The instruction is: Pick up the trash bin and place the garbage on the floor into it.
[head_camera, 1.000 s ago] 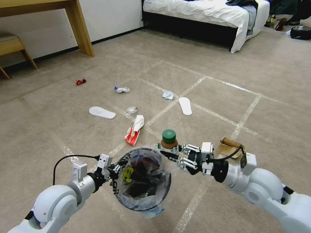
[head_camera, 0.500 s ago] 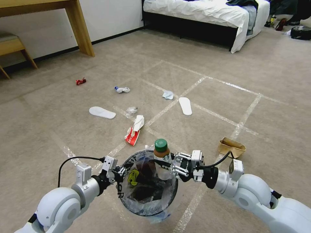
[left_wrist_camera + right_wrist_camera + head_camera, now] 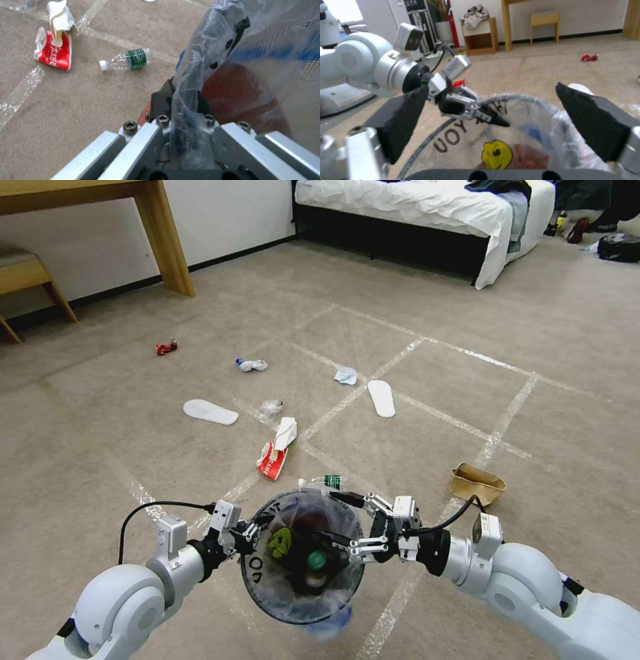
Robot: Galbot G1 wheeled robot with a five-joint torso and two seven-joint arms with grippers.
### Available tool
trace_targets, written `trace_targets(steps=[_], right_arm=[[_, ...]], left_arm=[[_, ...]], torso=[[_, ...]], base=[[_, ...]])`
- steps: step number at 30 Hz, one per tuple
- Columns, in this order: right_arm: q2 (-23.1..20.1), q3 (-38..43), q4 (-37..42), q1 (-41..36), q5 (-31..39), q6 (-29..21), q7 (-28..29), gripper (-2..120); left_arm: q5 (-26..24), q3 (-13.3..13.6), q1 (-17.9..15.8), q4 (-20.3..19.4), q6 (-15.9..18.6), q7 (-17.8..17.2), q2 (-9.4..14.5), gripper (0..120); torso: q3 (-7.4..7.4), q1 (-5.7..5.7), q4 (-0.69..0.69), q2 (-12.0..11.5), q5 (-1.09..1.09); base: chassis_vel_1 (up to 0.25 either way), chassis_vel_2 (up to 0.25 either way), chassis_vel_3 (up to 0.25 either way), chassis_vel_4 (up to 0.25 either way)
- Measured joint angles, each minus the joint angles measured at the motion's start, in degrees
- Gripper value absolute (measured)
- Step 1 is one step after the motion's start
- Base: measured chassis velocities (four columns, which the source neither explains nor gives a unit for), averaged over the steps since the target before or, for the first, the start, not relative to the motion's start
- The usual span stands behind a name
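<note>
Left end effector [image 3: 250,529] clamped; right end effector [image 3: 347,521] spread wide, both arms extended forward.

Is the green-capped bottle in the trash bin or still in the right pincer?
In the bin. The green-capped bottle lies inside the trash bin, and the right pincer is open above the rim.

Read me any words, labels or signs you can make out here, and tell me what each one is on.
"YOU", seen reversed through the clear bag: black letters on the mesh wall of the trash bin, above a yellow smiley mark.
Red-white carton: white print, too blurred to read.
Clear bottle: green label, print too small to read.
Left gripper clamps the bin's rim; right gripper hangs open over it.
</note>
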Motion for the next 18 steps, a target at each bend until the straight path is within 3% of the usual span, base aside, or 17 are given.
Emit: trace_targets(steps=[4, 12, 17, 18], right_arm=[[-0.21, 2.79, 0.87, -0.47, 1.52, -0.01, 0.74, 100], [-5.74, 15.06, 1.70, -2.78, 8.19, 0.07, 2.58, 100], [-4.43, 22.16, -1.47, -5.42, 8.82, 0.19, 4.52, 100], [-2.26, 25.95, -3.21, -8.10, 7.96, 0.08, 5.70, 100]], left_arm=[[0.15, -0.14, -0.05, 0.84, -0.15, 0.03, -0.21, 1], [0.63, -0.91, -0.06, 2.24, -0.68, -0.59, -1.70, 1], [0.60, -1.58, -0.08, 2.81, -0.87, -1.85, -2.25, 1], [0.56, -2.02, -0.14, 3.39, -1.07, -2.53, -2.33, 1]], torso=[[0.00, 0.00, 0.00, 0.00, 0.00], [0.00, 0.00, 0.01, 0.00, -0.02], [0.00, 0.00, 0.01, 0.00, 0.00], [0.00, 0.00, 0.01, 0.00, 0.01]], base=[[0.000, 0.000, 0.000, 0.000], [0.000, 0.000, 0.000, 0.000], [0.000, 0.000, 0.000, 0.000], [0.000, 0.000, 0.000, 0.000]])
